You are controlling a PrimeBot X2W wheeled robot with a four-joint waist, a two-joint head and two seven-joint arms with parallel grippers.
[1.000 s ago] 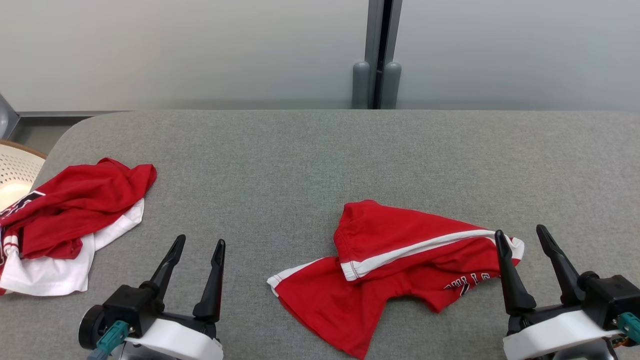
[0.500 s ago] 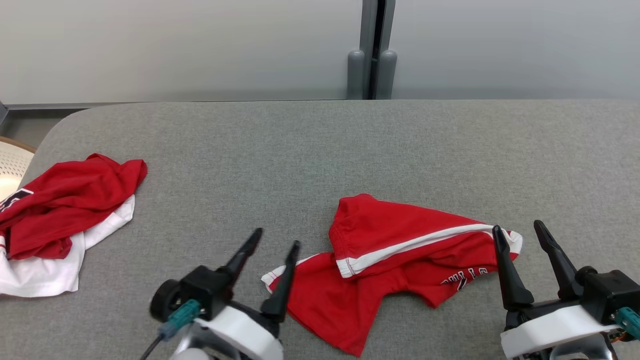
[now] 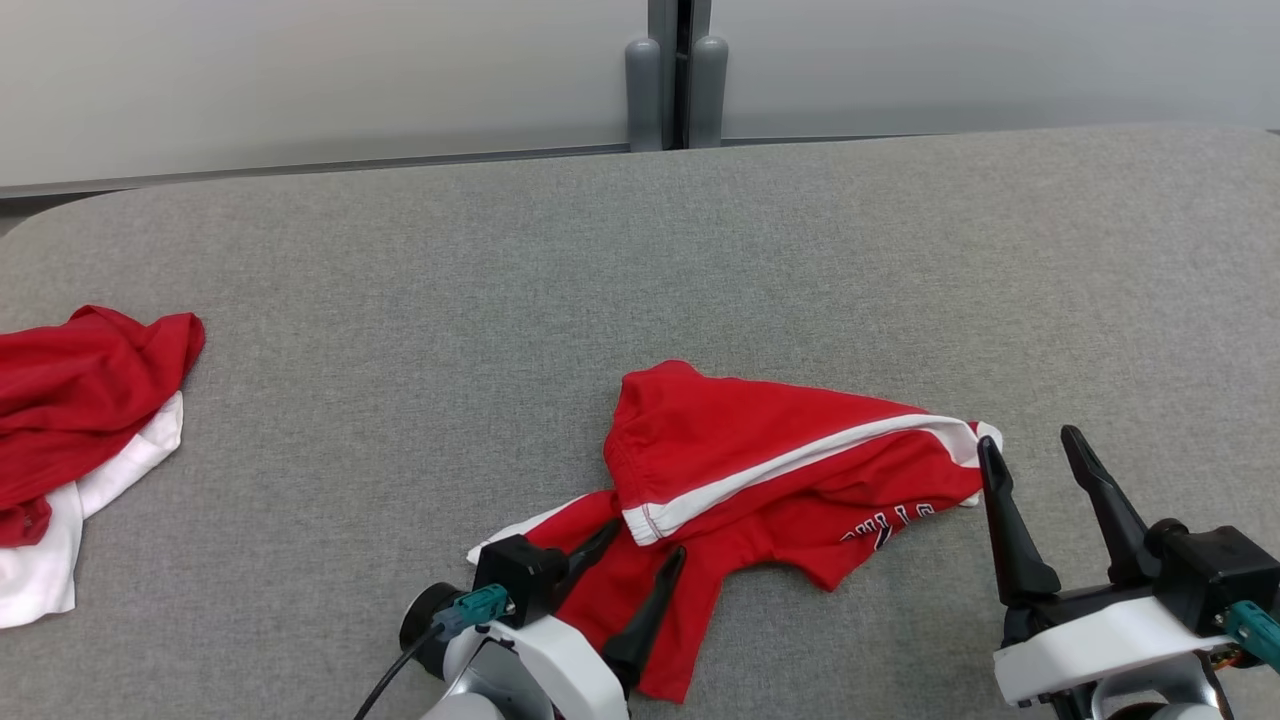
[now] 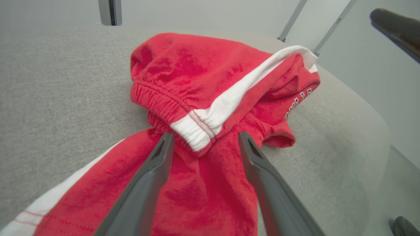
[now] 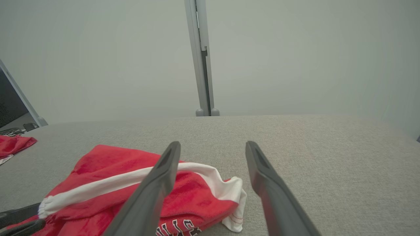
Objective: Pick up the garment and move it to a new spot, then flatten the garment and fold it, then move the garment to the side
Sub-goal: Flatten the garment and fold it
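Observation:
The garment [image 3: 760,460] is a crumpled pair of red shorts with a white side stripe and lettering, lying on the grey padded table [image 3: 500,300] near its front. My left gripper [image 3: 645,540] is open, low over the lower-left leg of the shorts. In the left wrist view the garment [image 4: 197,65] lies just ahead, and the left gripper [image 4: 205,134] straddles the white end of the elastic waistband. My right gripper [image 3: 1028,440] is open by the garment's right end, its left finger at the white edge. In the right wrist view the right gripper [image 5: 213,144] holds nothing, with the garment [image 5: 115,167] to its left.
A second heap of red and white clothing [image 3: 80,400] lies at the table's left edge, also seen far left as red cloth [image 5: 14,144]. A grey post [image 3: 675,80] stands behind the table against the pale wall. Bare table stretches behind and right of the shorts.
The camera has turned, shifting the whole picture left and up. My left gripper has swung right, from bare table onto the shorts' lower-left part. The right gripper has hardly moved.

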